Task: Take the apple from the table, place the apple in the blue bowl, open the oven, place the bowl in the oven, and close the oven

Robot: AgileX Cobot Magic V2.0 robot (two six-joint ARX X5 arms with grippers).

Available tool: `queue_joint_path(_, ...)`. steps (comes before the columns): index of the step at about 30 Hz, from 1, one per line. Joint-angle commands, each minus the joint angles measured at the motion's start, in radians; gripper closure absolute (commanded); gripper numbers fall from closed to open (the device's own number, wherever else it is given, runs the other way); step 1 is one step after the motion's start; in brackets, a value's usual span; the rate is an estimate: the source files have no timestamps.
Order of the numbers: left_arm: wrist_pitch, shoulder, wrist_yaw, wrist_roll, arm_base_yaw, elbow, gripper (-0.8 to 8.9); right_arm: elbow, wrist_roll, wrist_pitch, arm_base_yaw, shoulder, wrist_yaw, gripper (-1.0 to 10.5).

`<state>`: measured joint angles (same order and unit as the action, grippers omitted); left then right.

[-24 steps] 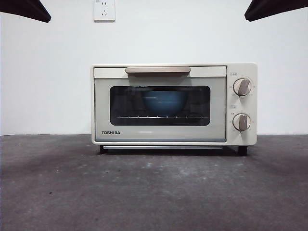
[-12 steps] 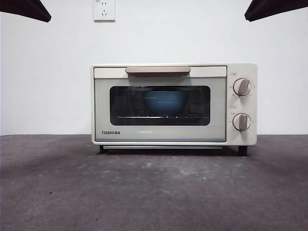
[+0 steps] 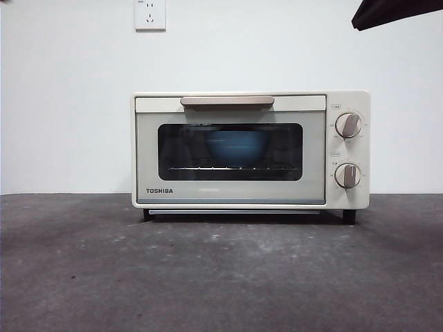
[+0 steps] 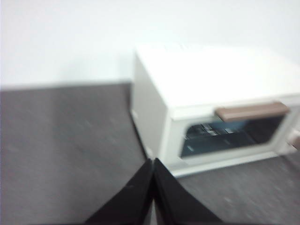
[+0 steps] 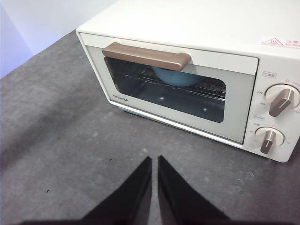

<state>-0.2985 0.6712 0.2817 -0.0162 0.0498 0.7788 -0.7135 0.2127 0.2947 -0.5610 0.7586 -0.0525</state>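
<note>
Front view: the dark tip that sat in the top corner on one side a moment ago is gone, while the other tip (image 3: pixel 394 12) hangs at the opposite top corner as before. I read that as one arm pulling farther back, which fits a finished job: the TOSHIBA toaster oven (image 3: pixel 249 149) stands on the tabletop (image 3: pixel 221 277) with its door shut, and the blue bowl (image 3: pixel 237 146) sits inside on the wire rack (image 3: pixel 232 168), seen through the dark glass. The oven's long axis runs side to side across this view, door and beige bar handle (image 3: pixel 227 101) facing the camera. I cannot see the apple; I take it to be in the bowl, though the glass hides that.

Left wrist view: this picture is smeared, so I think this is the arm that moved. The left tool (image 4: pixel 153 161) has its jaws pressed together and holds nothing. The oven lies ahead of the tool and off to one side, turned corner-on, its handle running away at a slant.

Right wrist view: the right tool (image 5: pixel 154 159) is also drawn narrow, nearly touching, empty, above bare tabletop. The oven is straight ahead and well apart, door toward the tool, bowl visible behind the handle, two round knobs (image 5: pixel 280 101) at the near end.
</note>
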Motion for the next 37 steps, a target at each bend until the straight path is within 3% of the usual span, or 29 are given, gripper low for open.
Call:
queue_joint_path(1, 0.047, -0.098, -0.008, 0.063, -0.067, -0.071, 8.06, -0.006, -0.005, -0.017, -0.006, 0.004, 0.002, 9.4)
queue_joint_path(8, 0.196, -0.325, -0.065, 0.088, -0.163, -0.322, 8.06, -0.006, -0.005, -0.02, -0.006, 0.003, 0.001, 9.4)
queue_joint_path(18, 0.267, -0.551, -0.084, 0.084, -0.17, -0.637, 8.06, -0.006, -0.005, -0.022, -0.006, 0.003, 0.001, 9.4)
queue_joint_path(26, 0.259, -0.649, -0.084, 0.083, -0.169, -0.766, 8.06, -0.006, -0.005, -0.022, -0.006, 0.003, 0.002, 9.4)
queue_joint_path(37, 0.134, -0.668, -0.083, 0.068, -0.169, -0.772, 8.06, -0.006, -0.005, -0.024, -0.006, 0.003, 0.001, 9.4)
